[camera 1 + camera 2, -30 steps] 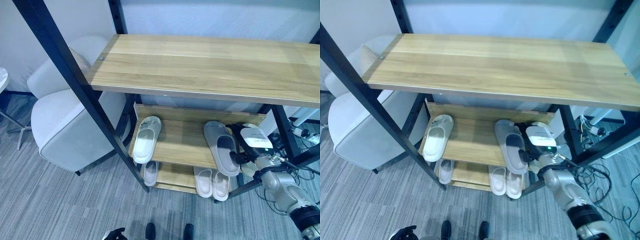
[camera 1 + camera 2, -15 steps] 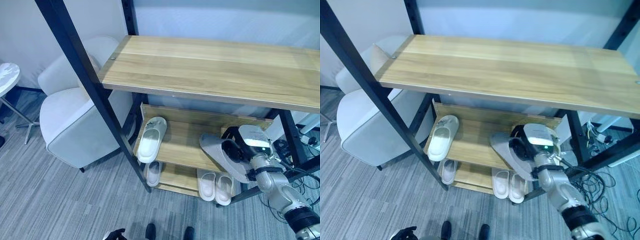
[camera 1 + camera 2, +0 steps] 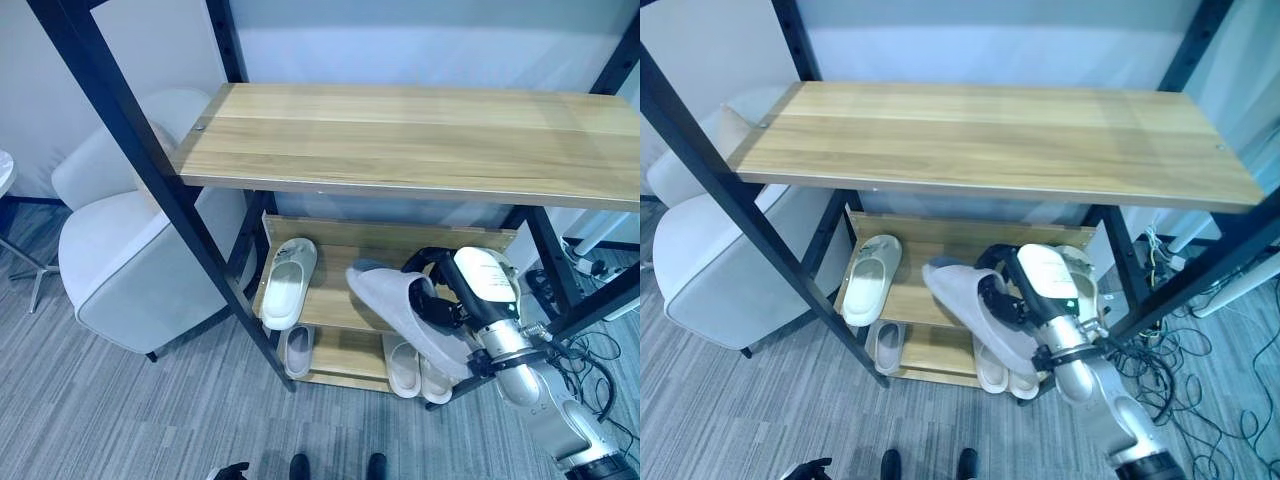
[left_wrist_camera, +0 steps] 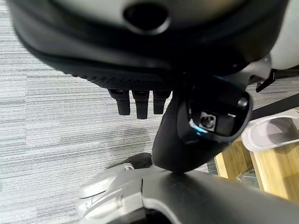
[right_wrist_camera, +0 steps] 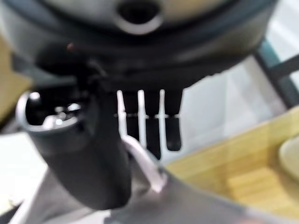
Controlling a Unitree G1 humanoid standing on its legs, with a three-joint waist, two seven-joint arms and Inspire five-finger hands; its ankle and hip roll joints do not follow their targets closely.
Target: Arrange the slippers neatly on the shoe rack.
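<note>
In the right hand a grey slipper is held, with the dark fingers and thumb curled around its strap. The slipper is lifted and tilted in front of the middle shelf, with its toe pointed toward the middle of the rack. It looks light and soft, a bit bendy, so it is not likely to break. The strap or the side edge is judged a good place for it to be held, since the smooth sole could slip.

On the middle shelf a white slipper is laid flat near the left end. What may be another pale slipper is seen behind the right hand, but that part is mostly hidden. On the bottom shelf one small slipper is lying at the left, and a pair of white slippers is set side by side at the right. The wide top shelf is bare.

The left hand is hung low over the grey floor, with its fingers loose and nothing held.
</note>
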